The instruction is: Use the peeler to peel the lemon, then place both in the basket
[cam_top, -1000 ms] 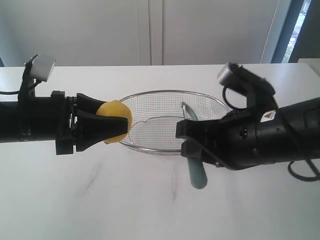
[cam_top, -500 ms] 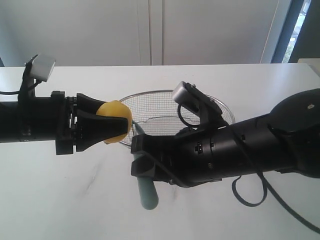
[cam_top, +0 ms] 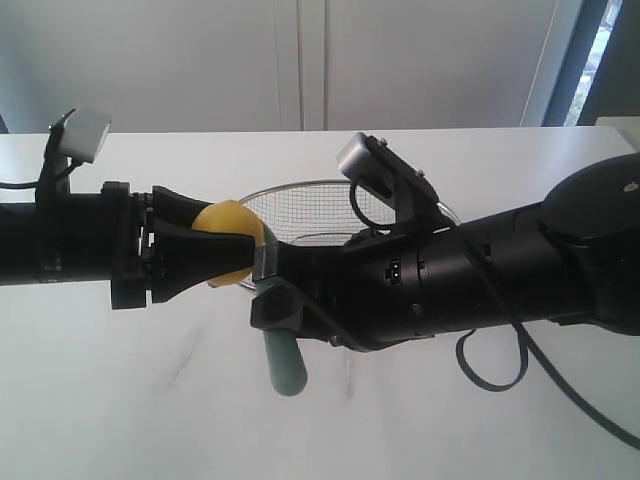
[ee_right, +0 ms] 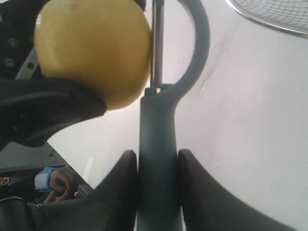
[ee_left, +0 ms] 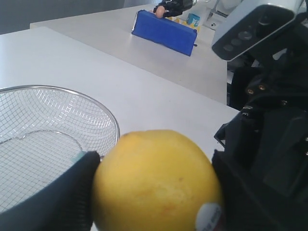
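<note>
The left fingers (cam_top: 200, 268) pinch the lemon (cam_top: 232, 238) from both sides, holding it in the air just beside the rim of the basket (cam_top: 300, 189). The right fingers (ee_right: 115, 192) clamp the peeler (ee_right: 156, 159) by its handle, with the blade right at the lemon's side; whether it touches is hard to tell. The skin looks whole, so peeling seems barely begun. Nothing shows in the basket on the worktop (cam_top: 150, 400), so both things have yet to go in.
</note>
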`<control>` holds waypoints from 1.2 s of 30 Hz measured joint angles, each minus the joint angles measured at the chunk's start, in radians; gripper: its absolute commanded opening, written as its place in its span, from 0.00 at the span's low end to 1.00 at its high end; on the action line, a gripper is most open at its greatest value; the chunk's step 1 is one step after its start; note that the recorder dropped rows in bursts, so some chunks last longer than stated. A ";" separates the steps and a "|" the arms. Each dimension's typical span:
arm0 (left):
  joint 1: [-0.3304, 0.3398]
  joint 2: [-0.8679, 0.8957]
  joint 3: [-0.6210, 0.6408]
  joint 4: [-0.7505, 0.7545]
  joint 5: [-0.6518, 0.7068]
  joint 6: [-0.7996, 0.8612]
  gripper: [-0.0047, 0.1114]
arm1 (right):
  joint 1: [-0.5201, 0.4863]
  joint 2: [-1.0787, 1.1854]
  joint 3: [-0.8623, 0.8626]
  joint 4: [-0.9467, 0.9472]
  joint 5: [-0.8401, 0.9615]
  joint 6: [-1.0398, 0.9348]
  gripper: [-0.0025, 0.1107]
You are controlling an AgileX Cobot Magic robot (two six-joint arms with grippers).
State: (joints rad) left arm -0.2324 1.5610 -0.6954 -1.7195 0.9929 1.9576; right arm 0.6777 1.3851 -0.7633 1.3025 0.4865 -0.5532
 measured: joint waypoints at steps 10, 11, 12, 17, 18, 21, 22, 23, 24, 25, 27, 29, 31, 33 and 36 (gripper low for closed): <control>0.000 0.000 0.000 0.000 0.000 0.000 0.04 | 0.000 -0.028 0.000 -0.002 -0.022 0.000 0.02; 0.000 0.000 0.000 0.000 0.000 0.000 0.04 | 0.000 -0.039 0.000 -0.004 -0.031 0.000 0.02; 0.000 0.000 0.000 0.000 0.003 0.000 0.04 | 0.000 -0.048 0.000 -0.004 -0.035 0.000 0.02; 0.000 0.000 -0.003 0.000 0.014 0.000 0.04 | 0.000 -0.107 0.002 -0.008 -0.062 0.000 0.02; 0.000 0.000 -0.003 0.000 0.016 0.000 0.04 | 0.000 -0.122 0.002 -0.008 -0.064 0.000 0.02; 0.000 0.001 -0.003 0.000 -0.001 0.000 0.04 | 0.000 -0.172 0.002 -0.008 -0.068 -0.002 0.02; 0.000 0.001 -0.003 0.000 -0.003 0.000 0.04 | 0.000 -0.187 0.002 -0.010 -0.068 -0.004 0.02; 0.000 0.001 -0.003 0.000 -0.003 0.000 0.04 | 0.000 -0.198 0.000 -0.024 -0.070 -0.004 0.02; 0.000 0.001 -0.003 0.000 -0.005 0.000 0.04 | 0.000 -0.205 0.000 -0.035 -0.075 -0.004 0.02; 0.000 0.001 -0.003 0.000 -0.007 0.000 0.04 | 0.000 -0.208 0.000 -0.045 -0.080 -0.004 0.02; 0.000 0.001 -0.003 0.000 -0.007 0.000 0.04 | 0.000 -0.210 0.000 -0.077 -0.084 0.017 0.02; 0.000 0.001 -0.003 0.000 -0.001 0.000 0.04 | 0.000 -0.210 0.000 -0.104 -0.088 0.041 0.02; 0.000 0.001 -0.003 0.000 0.005 0.000 0.04 | 0.000 -0.210 0.000 -0.127 -0.098 0.057 0.02; 0.000 0.001 -0.003 0.000 0.014 0.000 0.04 | 0.000 -0.210 0.000 -0.138 -0.114 0.064 0.02; 0.000 0.001 -0.003 0.000 0.019 0.000 0.04 | 0.000 -0.212 0.000 -0.141 -0.128 0.064 0.02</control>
State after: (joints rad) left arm -0.2324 1.5617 -0.6980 -1.7195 1.0117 1.9576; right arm 0.6777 1.1728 -0.7635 1.1618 0.3588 -0.4893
